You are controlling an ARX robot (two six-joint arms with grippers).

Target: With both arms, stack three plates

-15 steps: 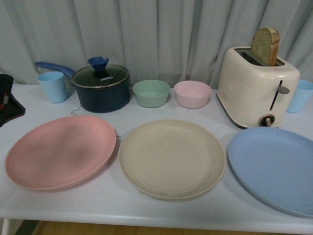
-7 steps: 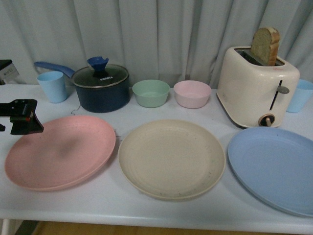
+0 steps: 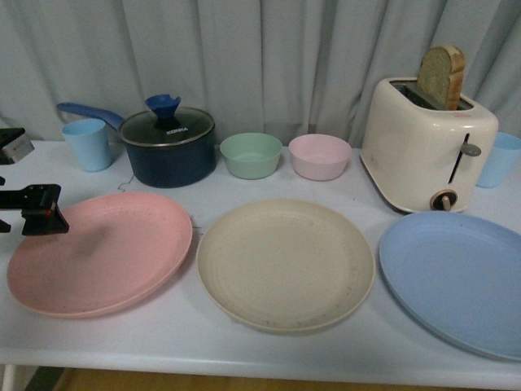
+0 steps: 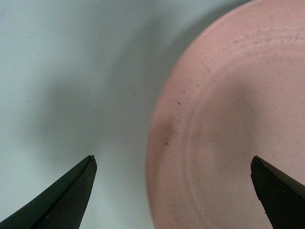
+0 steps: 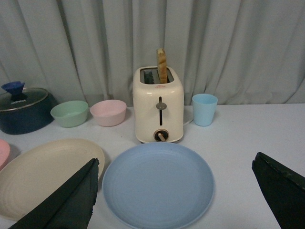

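Three plates lie in a row on the white table: pink plate (image 3: 102, 252) on the left, beige plate (image 3: 285, 265) in the middle, blue plate (image 3: 456, 281) on the right. My left gripper (image 3: 37, 210) hovers at the pink plate's left rim. In the left wrist view it (image 4: 172, 159) is open, with the rim of the pink plate (image 4: 228, 119) lying between the jaws below them. My right gripper (image 5: 175, 161) is open and held back short of the blue plate (image 5: 157, 186), pointing nearly level towards it, with the beige plate (image 5: 43, 171) beside it. The front view does not show the right arm.
Along the back stand a light blue cup (image 3: 88, 143), a dark lidded pot (image 3: 168, 147), a green bowl (image 3: 251, 155), a pink bowl (image 3: 320, 156), a cream toaster (image 3: 427, 142) holding a bread slice (image 3: 444, 75), and another blue cup (image 3: 498, 159). A curtain hangs behind.
My left gripper has come in from the left edge and dropped lower, to the pink plate's left rim. The plates have not moved.
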